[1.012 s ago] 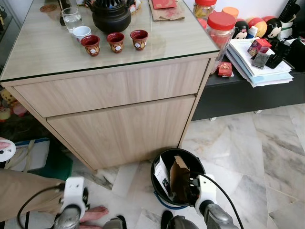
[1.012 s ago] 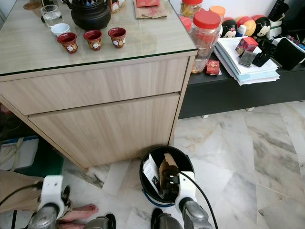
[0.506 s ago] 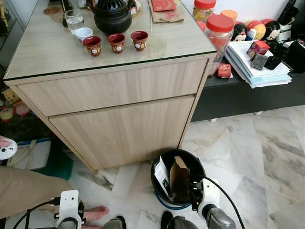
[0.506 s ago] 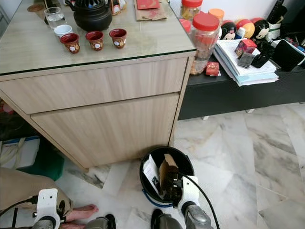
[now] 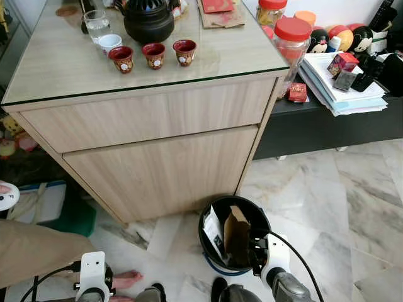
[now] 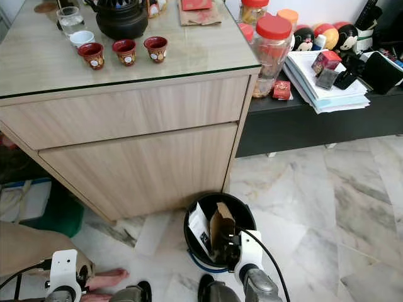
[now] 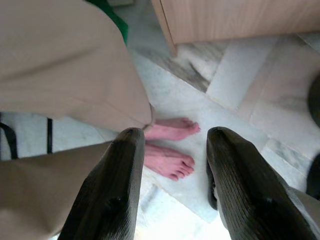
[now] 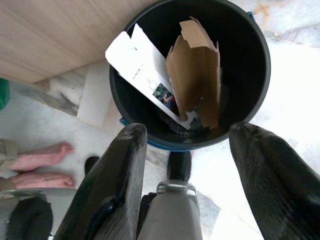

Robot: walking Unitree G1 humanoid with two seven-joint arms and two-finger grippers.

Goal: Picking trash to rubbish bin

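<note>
Even bright indoor light, head views sharp; glare on glass tabletop (image 5: pixel 75 63); wrist views' near floor overexposed.

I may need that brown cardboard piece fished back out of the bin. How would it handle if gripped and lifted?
The cardboard is a torn, folded box piece, so probably light and fairly stiff, though its creases may let it fold. It leans loosely against a white carton inside the bin, so lifting it could shift that carton.

A black rubbish bin (image 6: pixel 192 234) holding brown cardboard (image 6: pixel 220 230) and what looks like a white carton (image 6: pixel 200 229) stands before the wooden cabinet (image 6: pixel 145 157).
</note>
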